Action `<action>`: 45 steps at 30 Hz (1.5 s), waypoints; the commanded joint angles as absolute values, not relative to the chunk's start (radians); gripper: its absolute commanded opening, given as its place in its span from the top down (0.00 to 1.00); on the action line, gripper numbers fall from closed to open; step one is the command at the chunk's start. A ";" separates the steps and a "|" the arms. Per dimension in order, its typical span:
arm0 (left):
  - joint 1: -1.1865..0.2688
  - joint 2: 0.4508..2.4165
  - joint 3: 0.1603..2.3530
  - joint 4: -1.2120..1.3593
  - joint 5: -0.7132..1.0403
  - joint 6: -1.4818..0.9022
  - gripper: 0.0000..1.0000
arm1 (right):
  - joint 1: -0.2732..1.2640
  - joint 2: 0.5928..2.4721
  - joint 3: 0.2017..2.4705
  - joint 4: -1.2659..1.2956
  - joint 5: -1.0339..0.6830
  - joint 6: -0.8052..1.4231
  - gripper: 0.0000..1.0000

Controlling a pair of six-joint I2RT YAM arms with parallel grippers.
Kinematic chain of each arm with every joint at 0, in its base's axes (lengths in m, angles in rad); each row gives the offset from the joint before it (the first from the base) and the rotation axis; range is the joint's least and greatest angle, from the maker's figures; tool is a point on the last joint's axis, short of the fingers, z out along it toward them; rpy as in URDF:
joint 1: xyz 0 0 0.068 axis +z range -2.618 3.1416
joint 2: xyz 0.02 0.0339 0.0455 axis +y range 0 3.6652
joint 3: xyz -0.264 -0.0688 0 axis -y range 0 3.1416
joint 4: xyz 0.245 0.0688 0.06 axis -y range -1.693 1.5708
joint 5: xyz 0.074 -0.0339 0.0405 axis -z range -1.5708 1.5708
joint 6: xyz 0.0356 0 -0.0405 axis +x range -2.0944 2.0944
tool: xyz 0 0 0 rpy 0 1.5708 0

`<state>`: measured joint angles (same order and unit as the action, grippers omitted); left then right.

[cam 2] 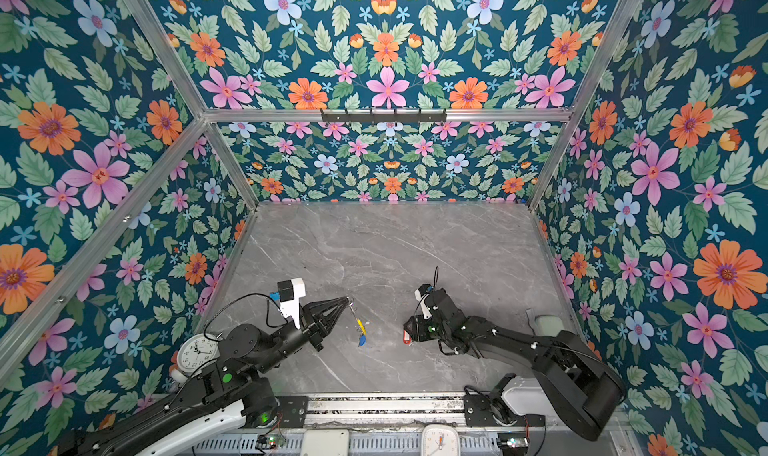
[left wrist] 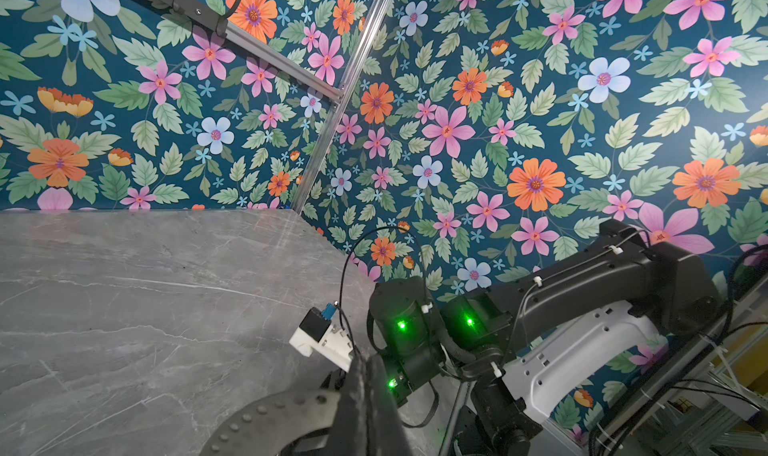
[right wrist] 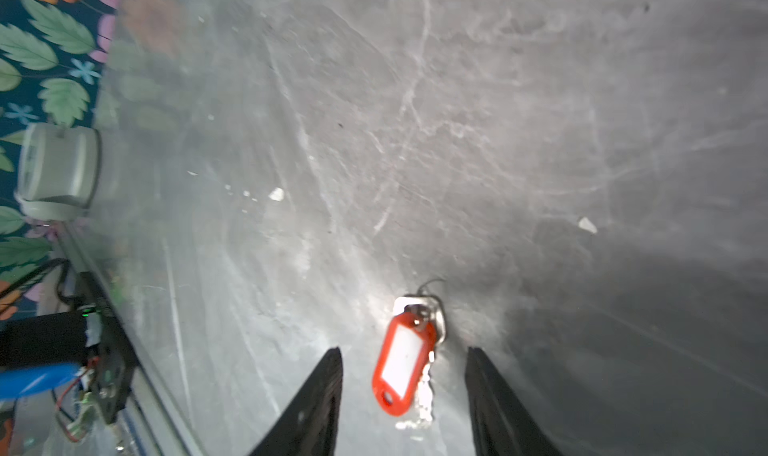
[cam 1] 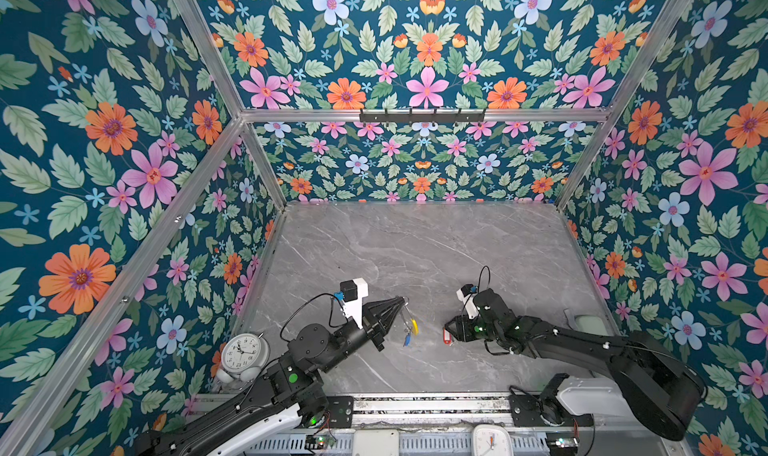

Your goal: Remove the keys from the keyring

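Nearest us, the right claw (right wrist: 403, 349) stood open. The red-tagged key (right wrist: 401, 366) lay between its fingers, touching neither and well apart from the keyring (cam 1: 414, 326). It rested on the bench (cam 1: 436, 258). Farther off, the blue-tagged key (cam 1: 407, 341) hung on the keyring, whose top the left claw (cam 1: 401, 301) gripped, closed, above the bench.

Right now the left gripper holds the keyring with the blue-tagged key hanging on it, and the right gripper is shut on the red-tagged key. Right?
No: the right gripper is open; the right wrist view shows the red-tagged key free between its parted fingers. The left gripper does hold the keyring, blue-tagged key hanging on it.
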<state>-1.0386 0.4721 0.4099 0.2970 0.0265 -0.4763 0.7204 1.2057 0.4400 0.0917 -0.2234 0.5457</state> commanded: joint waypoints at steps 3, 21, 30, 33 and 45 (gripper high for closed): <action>-1.038 0.479 0.417 0.327 0.029 -0.485 1.00 | 0.769 0.984 0.492 -0.015 -0.175 0.484 0.47; -1.038 0.530 0.447 0.348 0.011 -0.495 1.00 | 1.187 0.960 0.817 -0.042 0.029 0.248 0.46; -1.039 0.552 0.454 0.362 0.028 -0.497 1.00 | 1.193 1.084 0.866 -0.044 0.048 0.236 0.59; -1.039 0.552 0.454 0.364 0.034 -0.497 1.00 | 1.192 1.102 0.866 -0.053 0.057 0.242 0.75; -1.037 0.485 0.458 0.270 0.099 -0.481 0.48 | 1.030 0.985 0.848 -0.175 -0.197 0.250 1.00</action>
